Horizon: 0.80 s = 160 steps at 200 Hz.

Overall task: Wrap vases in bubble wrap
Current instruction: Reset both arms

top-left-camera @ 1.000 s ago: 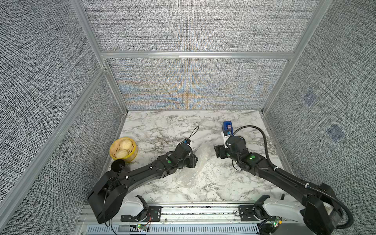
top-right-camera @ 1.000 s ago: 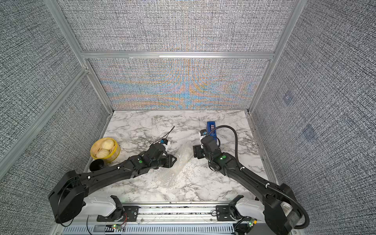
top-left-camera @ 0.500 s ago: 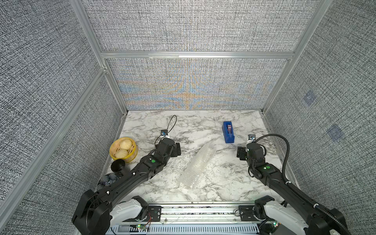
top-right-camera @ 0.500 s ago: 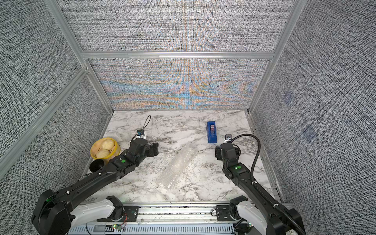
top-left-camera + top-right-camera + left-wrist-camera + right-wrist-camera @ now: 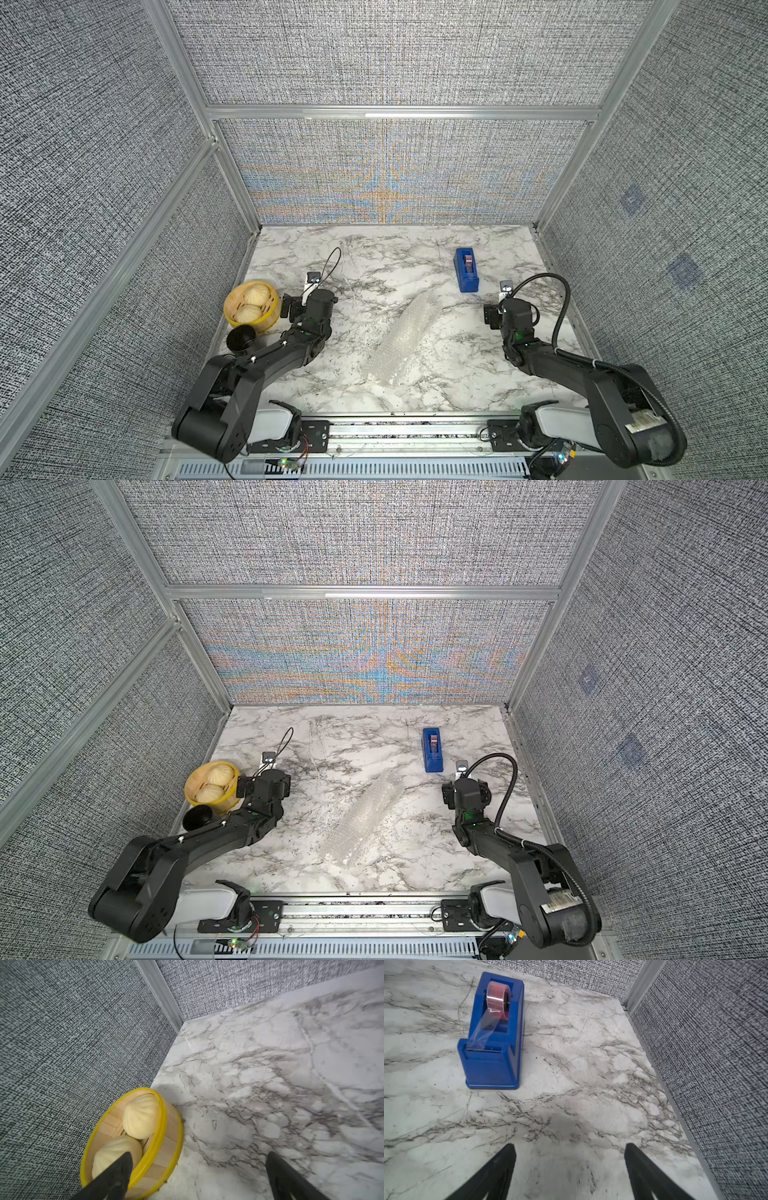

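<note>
Currently both jaws stand wide and empty, left gripper and right gripper well apart from the bubble wrap, rolled mid-table, presumably around the unseen vase; likely light, soft, slippery, fragile inside: grip mid-roll gently.

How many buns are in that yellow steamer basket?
2, both inside the yellow steamer basket: one bun on its far side, the other bun on its near side. None looks hidden.

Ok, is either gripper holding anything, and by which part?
Nothing is held. The left gripper and right gripper are both open and empty; the bubble wrap lies untouched between them.
</note>
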Available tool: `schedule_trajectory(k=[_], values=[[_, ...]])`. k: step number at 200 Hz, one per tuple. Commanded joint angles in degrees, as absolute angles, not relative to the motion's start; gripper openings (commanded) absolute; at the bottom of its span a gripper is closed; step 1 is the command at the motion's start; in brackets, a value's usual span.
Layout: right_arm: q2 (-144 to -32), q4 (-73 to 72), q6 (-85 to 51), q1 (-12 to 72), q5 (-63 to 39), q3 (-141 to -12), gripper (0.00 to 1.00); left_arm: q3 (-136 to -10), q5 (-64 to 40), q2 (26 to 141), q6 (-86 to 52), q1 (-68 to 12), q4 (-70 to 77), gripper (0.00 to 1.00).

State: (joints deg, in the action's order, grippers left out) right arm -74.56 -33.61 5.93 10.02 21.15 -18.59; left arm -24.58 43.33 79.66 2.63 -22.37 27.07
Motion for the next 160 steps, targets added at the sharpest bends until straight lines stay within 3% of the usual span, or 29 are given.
schedule_trajectory(k=[1, 29, 50, 81, 85, 90, 108, 121, 160], values=[[-76.0, -38.8, 7.3, 7.4, 12.5, -21.2, 0.86, -23.5, 35.4, 82.7, 10.7, -21.1, 44.8, 1.00], [-75.4, -36.6, 6.6, 5.2, 5.7, -21.6, 0.87, -19.5, 27.5, 86.3, 8.5, -16.8, 58.2, 1.00], [-77.1, -46.7, 4.6, 4.0, 0.6, -17.6, 0.87, -18.3, 24.0, 85.8, 5.2, -14.0, 58.7, 1.00], [-88.9, -59.6, 2.8, 4.1, 4.7, -17.5, 0.88, -18.8, 20.5, 85.9, 3.9, -12.2, 57.4, 1.00], [-89.3, -61.0, 2.7, 4.1, 5.3, -17.5, 0.93, -18.4, 20.1, 86.0, 3.7, -11.9, 57.9, 1.00], [-88.0, -57.9, 2.4, 4.1, 6.1, -18.0, 0.99, -18.0, 19.5, 86.3, 3.3, -11.6, 58.7, 1.00], [-87.4, -48.8, -1.8, 4.1, 15.1, -21.8, 0.99, -17.8, 19.5, 90.0, 3.4, -11.0, 63.2, 1.00], [-88.3, -53.6, -1.3, 4.1, 15.3, -20.4, 0.99, -18.1, 19.6, 89.1, 2.5, -11.1, 60.9, 1.00], [-87.1, -48.0, -0.6, 4.9, 15.0, -22.3, 0.99, -19.2, 22.5, 89.5, 1.5, -10.9, 59.7, 1.00]])
